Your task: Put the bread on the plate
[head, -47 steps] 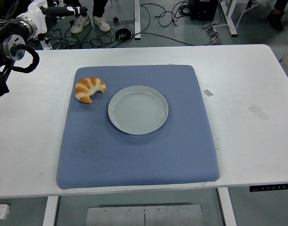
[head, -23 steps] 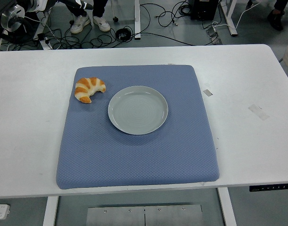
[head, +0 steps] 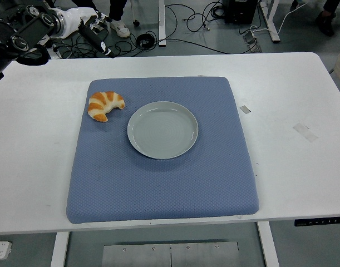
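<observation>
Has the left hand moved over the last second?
Yes. The left hand has swung down and rightward, still beyond the table's far edge. The croissant is untouched.

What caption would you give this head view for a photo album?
A golden croissant lies on a blue padded mat beside an empty pale grey plate, while the robot's left hand hovers above the table's far-left corner.

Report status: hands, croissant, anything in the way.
Left hand raised at far-left corner, empty. Croissant on blue mat, left of empty plate. Path clear.
</observation>
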Robot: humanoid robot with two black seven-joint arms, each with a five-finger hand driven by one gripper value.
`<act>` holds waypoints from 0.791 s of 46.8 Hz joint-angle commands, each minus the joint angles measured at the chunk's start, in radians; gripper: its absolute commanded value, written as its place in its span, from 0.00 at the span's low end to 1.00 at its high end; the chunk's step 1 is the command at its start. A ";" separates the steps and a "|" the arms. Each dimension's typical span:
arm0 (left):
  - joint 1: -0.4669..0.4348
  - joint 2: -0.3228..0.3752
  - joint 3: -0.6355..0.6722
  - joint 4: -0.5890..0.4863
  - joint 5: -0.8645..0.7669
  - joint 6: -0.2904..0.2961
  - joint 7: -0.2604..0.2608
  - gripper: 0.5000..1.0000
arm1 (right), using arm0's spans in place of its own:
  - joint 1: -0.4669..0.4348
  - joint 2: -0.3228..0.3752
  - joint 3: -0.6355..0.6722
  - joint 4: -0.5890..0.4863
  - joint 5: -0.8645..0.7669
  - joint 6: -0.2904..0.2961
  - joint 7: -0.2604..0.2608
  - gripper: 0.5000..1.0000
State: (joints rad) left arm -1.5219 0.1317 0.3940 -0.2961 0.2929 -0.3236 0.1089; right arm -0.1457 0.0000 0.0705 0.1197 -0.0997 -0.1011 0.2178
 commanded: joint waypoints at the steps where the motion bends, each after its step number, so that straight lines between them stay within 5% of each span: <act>1: 0.002 -0.007 0.000 0.000 0.014 -0.029 0.000 0.90 | 0.000 0.000 0.000 0.000 0.000 0.000 0.000 1.00; 15: 0.022 -0.007 0.062 0.000 0.015 -0.118 0.008 0.89 | 0.001 0.000 -0.001 0.000 0.000 0.000 0.000 1.00; 37: 0.091 -0.009 0.158 -0.002 0.040 -0.138 0.006 0.87 | 0.015 0.000 -0.001 -0.002 0.000 0.000 0.000 1.00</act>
State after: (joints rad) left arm -1.4455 0.1229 0.5498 -0.2991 0.3143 -0.4633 0.1165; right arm -0.1303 0.0000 0.0690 0.1188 -0.0997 -0.1012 0.2181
